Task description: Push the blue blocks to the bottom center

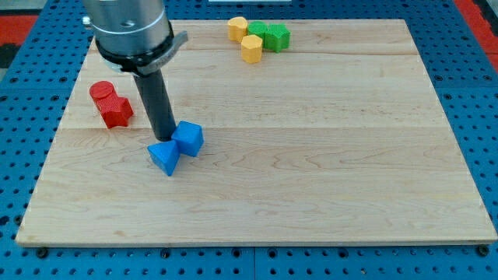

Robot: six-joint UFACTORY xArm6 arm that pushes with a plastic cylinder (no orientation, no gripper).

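Two blue blocks lie touching on the wooden board (311,155), left of the middle: a blue triangular block (164,157) and a blue cube-like block (188,139) up and to its right. My tip (165,138) stands just above the triangular block and against the left side of the other blue block, touching or nearly touching both. The dark rod rises from there to the arm's grey body at the view's top left.
Two red blocks, a cylinder (102,92) and a chunkier one (117,111), sit at the left. Two yellow blocks (238,29) (251,47) and two green blocks (257,32) (276,36) cluster at the top centre. Blue pegboard surrounds the board.
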